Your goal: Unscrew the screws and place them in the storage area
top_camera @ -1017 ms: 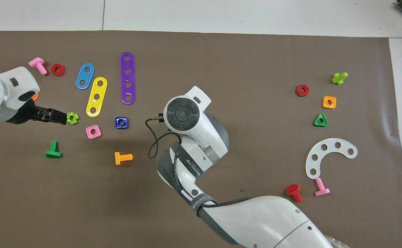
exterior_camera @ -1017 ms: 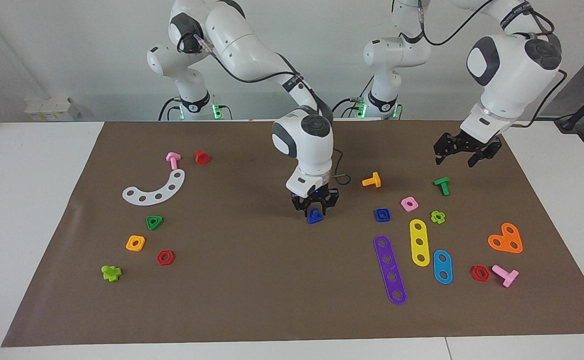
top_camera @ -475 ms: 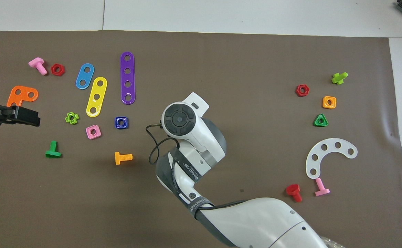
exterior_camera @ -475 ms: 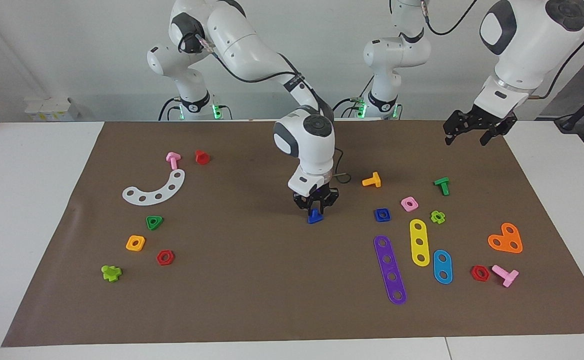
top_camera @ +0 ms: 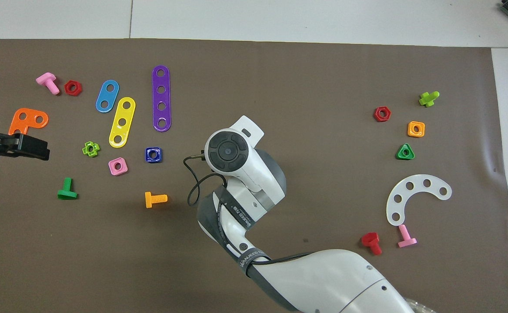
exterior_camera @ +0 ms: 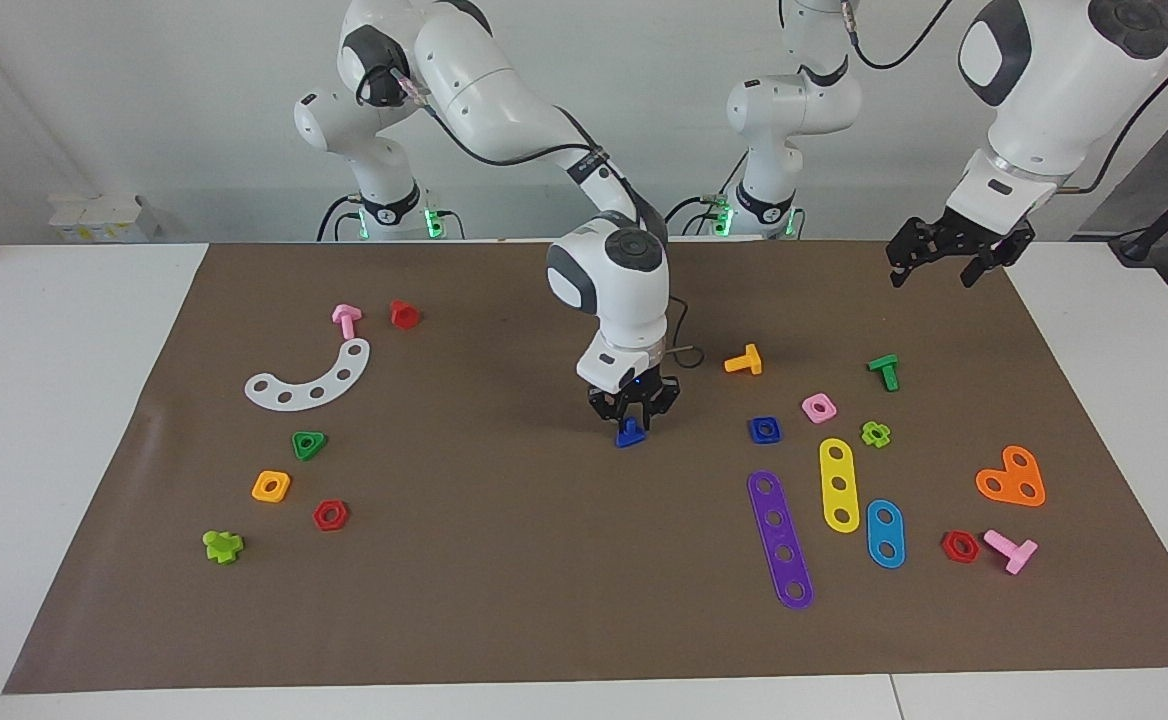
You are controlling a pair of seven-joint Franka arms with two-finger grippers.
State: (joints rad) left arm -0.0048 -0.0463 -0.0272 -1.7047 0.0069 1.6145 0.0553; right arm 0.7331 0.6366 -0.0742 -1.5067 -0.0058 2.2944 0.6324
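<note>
The blue bolt (exterior_camera: 630, 435) is at the middle of the mat, its triangular head down at or just above the paper. My right gripper (exterior_camera: 632, 420) points straight down and is closing on it. In the overhead view the right wrist (top_camera: 227, 151) hides both the gripper and the bolt. The storage area (exterior_camera: 344, 450) is bare mat toward the right arm's end, among the white curved strip (exterior_camera: 309, 378), green triangle nut (exterior_camera: 308, 444), orange square nut (exterior_camera: 271, 486) and red hexagon nut (exterior_camera: 330, 515); it also shows in the overhead view (top_camera: 386, 148). My left gripper (exterior_camera: 949, 262) hangs open and empty, high over the mat's corner, and waits.
Toward the left arm's end lie a blue square nut (exterior_camera: 764, 429), pink nut (exterior_camera: 818, 407), orange bolt (exterior_camera: 745, 361), green bolt (exterior_camera: 884, 371), purple (exterior_camera: 780, 539), yellow (exterior_camera: 839, 484) and blue (exterior_camera: 885, 533) strips, and an orange plate (exterior_camera: 1012, 478).
My left gripper has risen and pulled back from over the lime-green nut toward the mat's corner, then held still. My right gripper has stayed put on the blue bolt.
</note>
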